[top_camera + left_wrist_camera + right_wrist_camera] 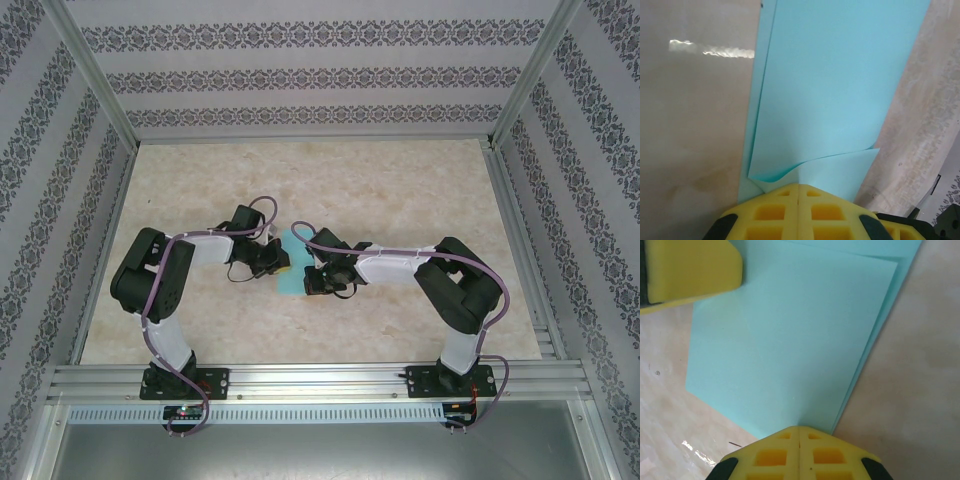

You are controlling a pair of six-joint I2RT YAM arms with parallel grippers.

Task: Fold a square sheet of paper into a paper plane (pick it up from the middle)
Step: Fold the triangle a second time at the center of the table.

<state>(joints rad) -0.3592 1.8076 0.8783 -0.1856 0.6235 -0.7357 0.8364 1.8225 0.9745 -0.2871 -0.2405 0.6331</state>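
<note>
One thin light-blue square sheet of paper (289, 282), doubled over into two layers, lies on the pale marbled worktop (420, 200). It sits about midway between the left and right edges, nearer the near edge than the far one. Two arms and two yellow-fingered grippers, one at each side of the sheet.

Left gripper (799, 187): jaws closed tight, tips against the sheet's edge. Right gripper (799, 430): jaws likewise closed, tips at the opposite edge. I cannot tell whether either has a layer nipped or merely presses down.

Risks, as I judge them:
- Top layer bows up just ahead of the left tips; pressing there could set a stray wrinkle.
- From the right wrist, the lower layer peeks past the upper along one side; creasing now would lock that skew in.
- Closed tips sliding on the glossy worktop could drag the whole sheet.
- Grippers sit near each other; a careless sweep could knock them together.
</note>
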